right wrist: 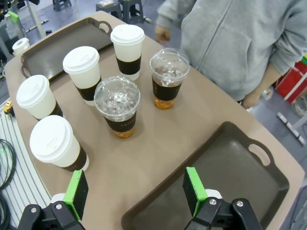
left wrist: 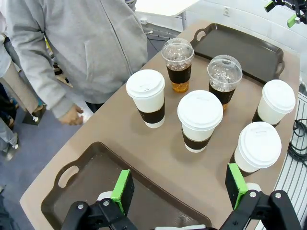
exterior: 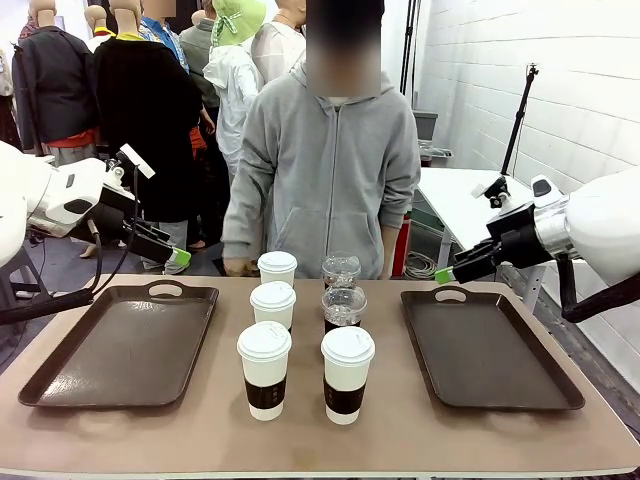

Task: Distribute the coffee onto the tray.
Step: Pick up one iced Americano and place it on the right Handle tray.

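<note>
Bright, even indoor light from overhead, no hard shadows. Only short soft shadows under the cups (exterior: 264, 368) on the table (exterior: 430, 435). The white lids (right wrist: 81, 59), the wall (exterior: 560, 90) and the arm shells (exterior: 612, 225) sit close to clipping. The domes (right wrist: 117, 98) carry small specular glints, the trays (exterior: 120, 350) a dull sheen. Front view is sharp, no motion blur, background a touch softer. Wrist views show strong wide-angle bend: the table edge curves, corners stretch.
</note>
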Controlling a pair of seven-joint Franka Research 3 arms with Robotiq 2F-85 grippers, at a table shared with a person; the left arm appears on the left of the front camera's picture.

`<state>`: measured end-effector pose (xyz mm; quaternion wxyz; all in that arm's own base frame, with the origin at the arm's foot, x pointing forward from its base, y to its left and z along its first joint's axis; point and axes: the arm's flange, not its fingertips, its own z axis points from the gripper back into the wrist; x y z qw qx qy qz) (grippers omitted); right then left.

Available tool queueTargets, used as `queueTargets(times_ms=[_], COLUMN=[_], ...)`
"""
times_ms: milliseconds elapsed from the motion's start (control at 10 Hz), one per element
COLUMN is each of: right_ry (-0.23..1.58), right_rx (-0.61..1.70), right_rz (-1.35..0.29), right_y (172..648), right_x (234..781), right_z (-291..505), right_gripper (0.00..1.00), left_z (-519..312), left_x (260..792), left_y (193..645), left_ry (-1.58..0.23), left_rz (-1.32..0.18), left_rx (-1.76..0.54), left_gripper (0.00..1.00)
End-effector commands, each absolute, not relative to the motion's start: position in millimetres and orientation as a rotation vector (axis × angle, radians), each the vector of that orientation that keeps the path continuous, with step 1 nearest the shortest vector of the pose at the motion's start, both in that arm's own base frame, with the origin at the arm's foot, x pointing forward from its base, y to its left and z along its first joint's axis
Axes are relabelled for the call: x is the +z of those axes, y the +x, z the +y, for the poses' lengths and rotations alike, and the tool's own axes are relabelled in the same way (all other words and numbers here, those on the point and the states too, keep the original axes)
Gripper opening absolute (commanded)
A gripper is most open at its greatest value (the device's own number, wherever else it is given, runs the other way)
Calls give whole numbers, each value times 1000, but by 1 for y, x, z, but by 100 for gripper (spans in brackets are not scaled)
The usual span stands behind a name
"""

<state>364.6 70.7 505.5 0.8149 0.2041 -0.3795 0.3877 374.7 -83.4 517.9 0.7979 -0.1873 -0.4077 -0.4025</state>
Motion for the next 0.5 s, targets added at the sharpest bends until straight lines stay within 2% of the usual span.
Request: queueTargets(times_ms=[0, 400], right_ry=[449, 449], right_rx=[828, 828], right_rz=[-808, -808], right_y=[367, 367], right_x=[503, 503], right_z=[73, 73], right_gripper=[100, 100], left_z=[-83, -83], left_x=[516, 516], left_y=[374, 374], left_ry=[-409, -409], left_rz=[-874, -874], left_rx=[-863, -863], left_gripper=[100, 100])
